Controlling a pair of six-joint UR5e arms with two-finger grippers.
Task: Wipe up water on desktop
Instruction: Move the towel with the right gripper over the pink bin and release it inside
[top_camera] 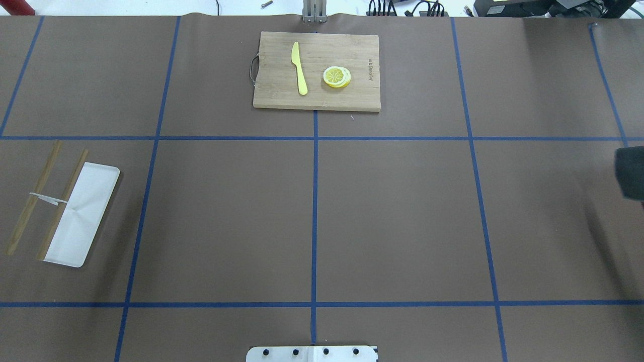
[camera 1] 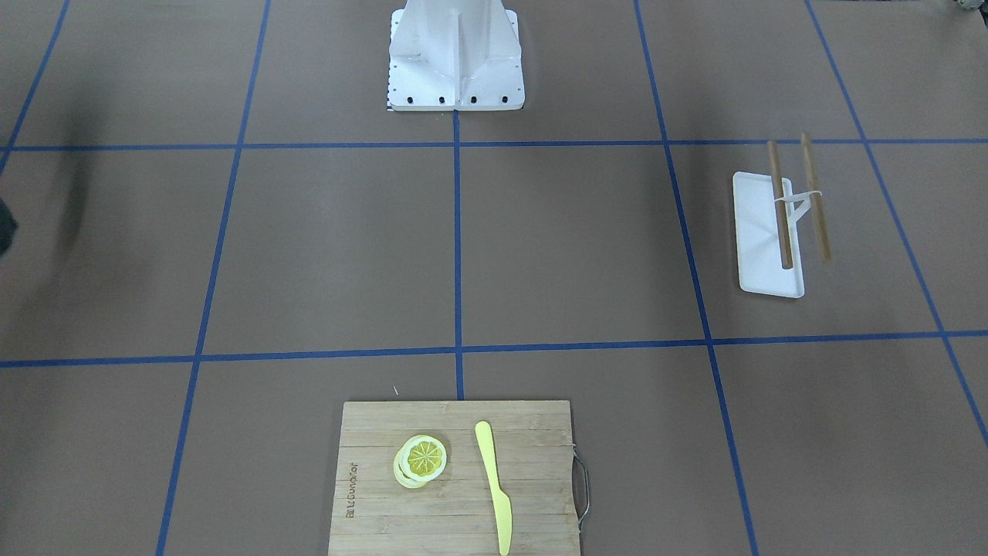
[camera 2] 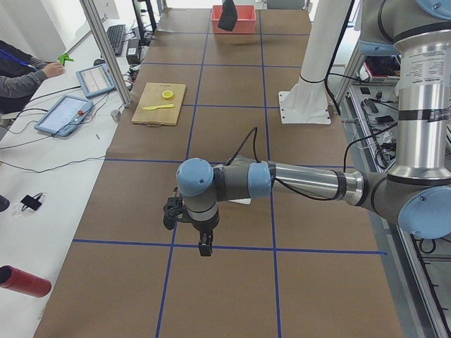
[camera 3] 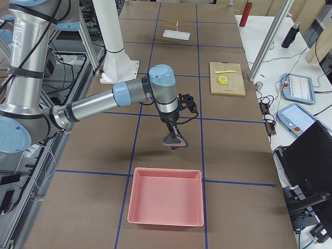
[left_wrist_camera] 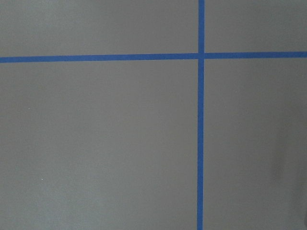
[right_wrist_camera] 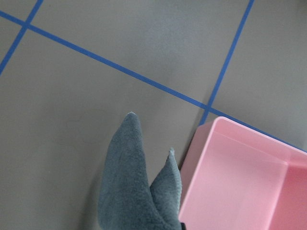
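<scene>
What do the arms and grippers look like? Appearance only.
The left arm and right arm match: silver tubes, light-blue joint caps, grey housings. The left gripper and right gripper are black, slim-fingered, with a looping black cable at each wrist.

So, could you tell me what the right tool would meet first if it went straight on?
Probably the bare desktop: the right tool points straight down, and the cloth hanging from it would touch first. The pink bin looks just beside that line.
</scene>
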